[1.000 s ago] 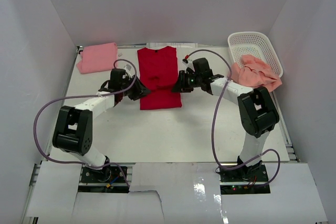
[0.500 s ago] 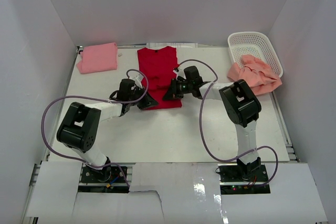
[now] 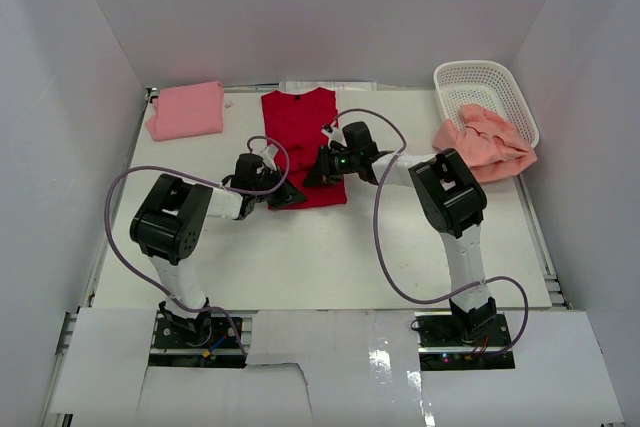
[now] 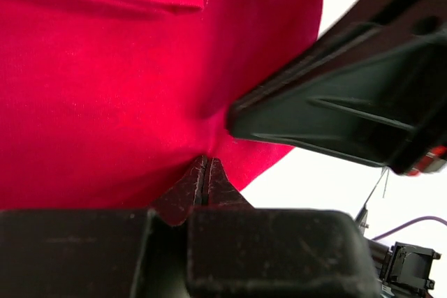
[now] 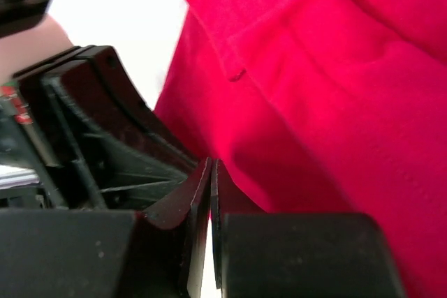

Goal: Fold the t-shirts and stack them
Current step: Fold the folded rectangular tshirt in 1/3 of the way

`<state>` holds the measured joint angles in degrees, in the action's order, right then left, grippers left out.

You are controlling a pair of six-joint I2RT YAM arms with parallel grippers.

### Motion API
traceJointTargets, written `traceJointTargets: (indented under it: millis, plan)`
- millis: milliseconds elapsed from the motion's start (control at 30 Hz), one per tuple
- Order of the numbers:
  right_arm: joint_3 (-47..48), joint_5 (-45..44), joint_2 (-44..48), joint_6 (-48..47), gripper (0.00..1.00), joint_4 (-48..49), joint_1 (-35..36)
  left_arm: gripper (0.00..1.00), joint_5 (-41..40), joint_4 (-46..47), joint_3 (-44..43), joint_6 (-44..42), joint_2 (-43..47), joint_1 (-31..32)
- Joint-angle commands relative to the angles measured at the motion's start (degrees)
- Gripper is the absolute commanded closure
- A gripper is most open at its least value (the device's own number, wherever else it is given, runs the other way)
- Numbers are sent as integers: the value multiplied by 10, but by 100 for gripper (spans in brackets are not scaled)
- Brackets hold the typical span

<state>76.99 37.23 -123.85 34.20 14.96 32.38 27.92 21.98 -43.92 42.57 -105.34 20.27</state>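
Observation:
The red t-shirt (image 3: 300,142) lies flat mid-table with its sides folded in, collar toward the back. My left gripper (image 3: 287,194) is at its near left hem and my right gripper (image 3: 311,178) at the near right part, the two close together. In the left wrist view the left gripper (image 4: 204,166) is shut, and the red cloth (image 4: 126,82) puckers at its tips. The right gripper (image 5: 211,170) is likewise shut at the edge of the red cloth (image 5: 335,88). A folded pink t-shirt (image 3: 186,110) lies at the back left. The salmon t-shirt (image 3: 487,144) hangs crumpled over the basket's near rim.
A white lattice basket (image 3: 488,84) stands at the back right. White walls close in the table on three sides. The right gripper's black body (image 4: 349,113) fills the right of the left wrist view, and the left gripper's body (image 5: 91,137) shows in the right wrist view.
Both grippers have moved inward along the red shirt's near end toward each other and have gone from open to shut on the cloth.

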Motion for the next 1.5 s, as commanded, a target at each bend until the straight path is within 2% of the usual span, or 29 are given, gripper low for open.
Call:
traceJointTargets:
  millis: [0, 400, 633, 767, 967, 1067, 1100, 1200, 1300, 1467]
  plan:
    - [31, -3, -18, -18, 92, -4, 2, 100, -13, 22, 12, -3, -7, 0]
    - [69, -30, -61, -36, 92, -17, 2, 100, -17, 20, 34, -20, 5, 0]
    - [133, -47, -87, -53, 92, -57, 1, 100, -18, 20, 43, -23, 7, 0]
    - [226, -70, -118, -77, 92, -121, -1, 100, -15, 20, 41, -22, 7, 0]
    - [329, -108, -174, -105, 92, -150, -21, 100, -12, 19, 44, -21, 10, 1]
    - [422, -103, -198, -112, 91, -191, -34, 100, -10, 19, 47, -20, 11, 0]
    - [483, -98, -210, -114, 91, -214, -40, 100, -9, 19, 47, -20, 12, 0]
    - [540, -96, -201, -114, 86, -229, -48, 100, -9, 19, 51, -20, 15, 0]
    - [529, -99, -154, -115, 83, -224, -54, 100, -10, 19, 56, -20, 19, 0]
    - [396, -86, -56, -130, 86, -215, -54, 100, -10, 20, 63, -18, 26, 0]
